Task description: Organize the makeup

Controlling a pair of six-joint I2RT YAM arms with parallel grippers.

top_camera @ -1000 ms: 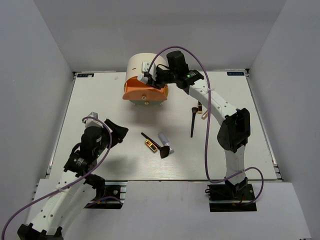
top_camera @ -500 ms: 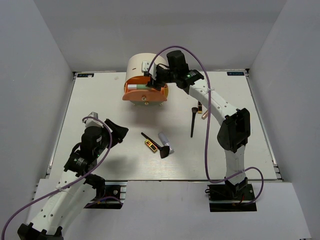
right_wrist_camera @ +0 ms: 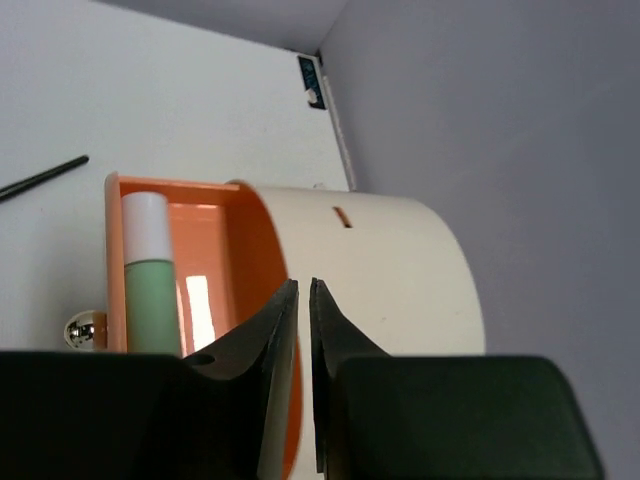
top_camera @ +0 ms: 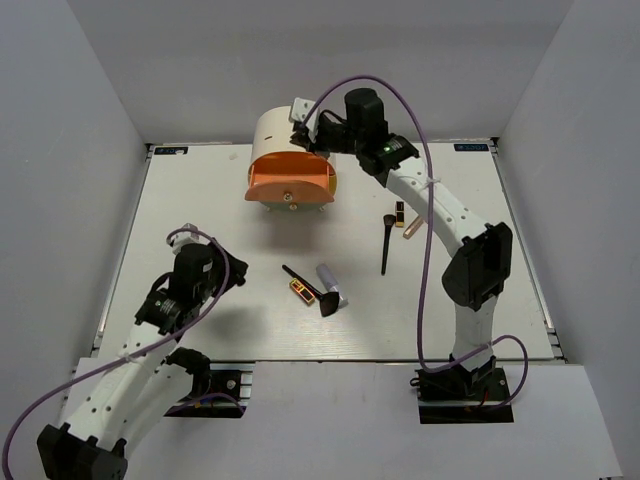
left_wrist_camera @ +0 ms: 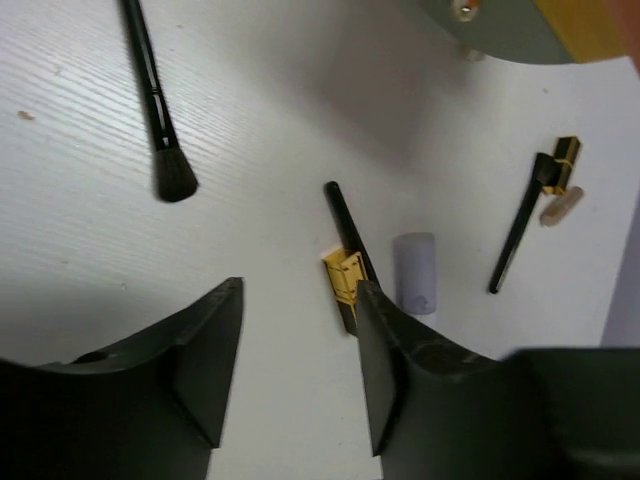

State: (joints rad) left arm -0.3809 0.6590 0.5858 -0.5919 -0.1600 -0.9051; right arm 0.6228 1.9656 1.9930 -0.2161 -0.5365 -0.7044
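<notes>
Cream rounded box [top_camera: 272,132], orange drawer [top_camera: 290,178] pulled out, standing at the far edge of the white counter [top_camera: 200,200]; grey walls [top_camera: 80,120] around.

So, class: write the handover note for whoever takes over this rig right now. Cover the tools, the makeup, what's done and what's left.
Left tool: open, empty, over the left of the table.
Right tool: shut, empty, above the box.
Done: green tube lies in the open orange drawer.
Left on the table: fan brush, lipstick and lavender tube in the middle. Thin brush, gold-black stick and pink stick to the right. Round brush, seen only in the left wrist view.
</notes>
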